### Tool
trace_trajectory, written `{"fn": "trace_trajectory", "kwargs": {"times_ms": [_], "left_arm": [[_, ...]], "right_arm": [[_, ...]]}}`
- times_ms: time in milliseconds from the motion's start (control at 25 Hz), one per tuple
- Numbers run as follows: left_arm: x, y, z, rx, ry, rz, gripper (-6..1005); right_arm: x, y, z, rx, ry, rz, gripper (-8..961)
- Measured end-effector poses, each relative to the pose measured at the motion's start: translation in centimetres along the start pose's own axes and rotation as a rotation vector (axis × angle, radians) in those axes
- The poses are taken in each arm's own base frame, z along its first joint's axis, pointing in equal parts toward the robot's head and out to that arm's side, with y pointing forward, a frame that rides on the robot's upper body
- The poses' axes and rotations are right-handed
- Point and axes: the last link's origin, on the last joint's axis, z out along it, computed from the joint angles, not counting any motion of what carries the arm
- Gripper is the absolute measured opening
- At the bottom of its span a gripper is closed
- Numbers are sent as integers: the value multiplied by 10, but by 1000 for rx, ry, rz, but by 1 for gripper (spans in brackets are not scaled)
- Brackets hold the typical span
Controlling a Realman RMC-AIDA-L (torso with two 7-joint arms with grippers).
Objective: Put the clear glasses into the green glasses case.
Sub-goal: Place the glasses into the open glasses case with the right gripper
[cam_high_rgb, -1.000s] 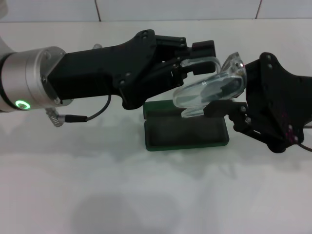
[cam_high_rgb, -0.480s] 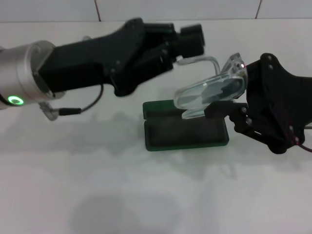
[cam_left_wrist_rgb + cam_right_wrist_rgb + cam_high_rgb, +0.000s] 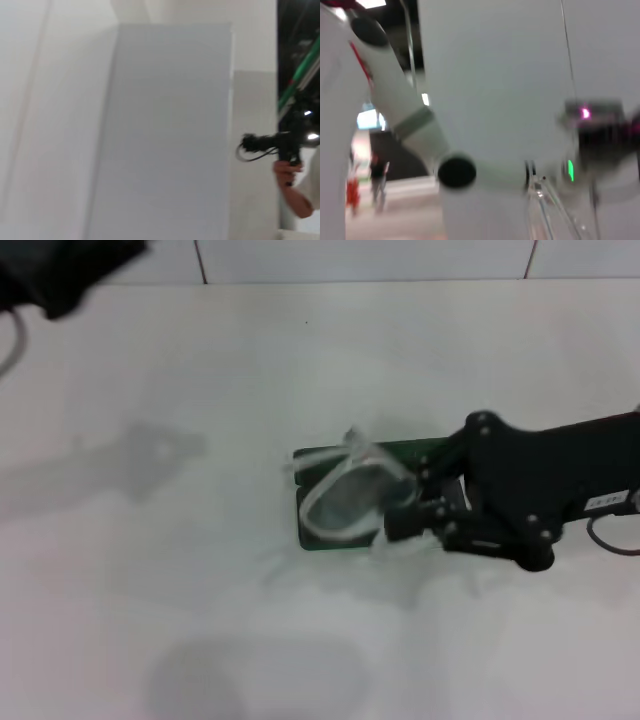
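The right gripper [image 3: 405, 525] pinches the clear glasses [image 3: 345, 498] by their right end and holds them high over the open green glasses case [image 3: 425, 452]. The glasses lie toward nine o'clock from the gripper, and their long axis looks nearly parallel to the case, slightly tilted. The right arm reaches in almost flat from three o'clock. The left gripper [image 3: 60, 275] is far away at ten o'clock; whether it is spread cannot be told.

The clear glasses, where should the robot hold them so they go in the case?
Probably by the end nearest the right gripper, coming from the robot's right: the clear glasses lie lengthwise over the open green glasses case, so that end sticks out free.
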Motion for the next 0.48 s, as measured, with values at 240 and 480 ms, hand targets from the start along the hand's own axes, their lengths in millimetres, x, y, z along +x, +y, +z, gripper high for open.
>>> {"fn": "trace_trajectory", "kwargs": {"times_ms": [240,480], "left_arm": [[22,3,-24,67,-1,52,106],[16,5,-23,72,12,48,106]], "right_arm": [[-17,-13,8,56,321,142,110],[-35,-40,45,118,729,265,110]]}}
